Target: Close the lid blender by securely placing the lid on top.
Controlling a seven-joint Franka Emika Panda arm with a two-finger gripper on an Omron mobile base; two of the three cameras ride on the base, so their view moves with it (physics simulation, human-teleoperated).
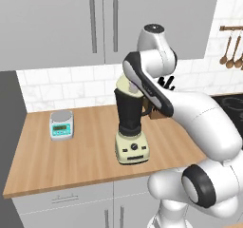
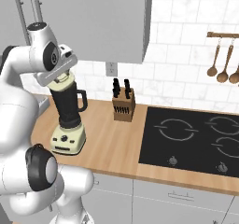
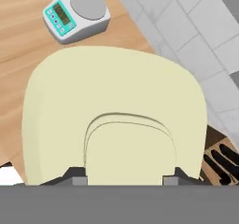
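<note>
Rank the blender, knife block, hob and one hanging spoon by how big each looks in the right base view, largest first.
1. Hob
2. Blender
3. Knife block
4. Spoon

The spoon hangs further back, so distance may shrink it; it rivals the knife block in length.

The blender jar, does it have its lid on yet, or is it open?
On top, it seems: the cream lid caps the blender jar's mouth, gripper fingers flanking its knob. Whether it is fully seated, cannot tell.
</note>
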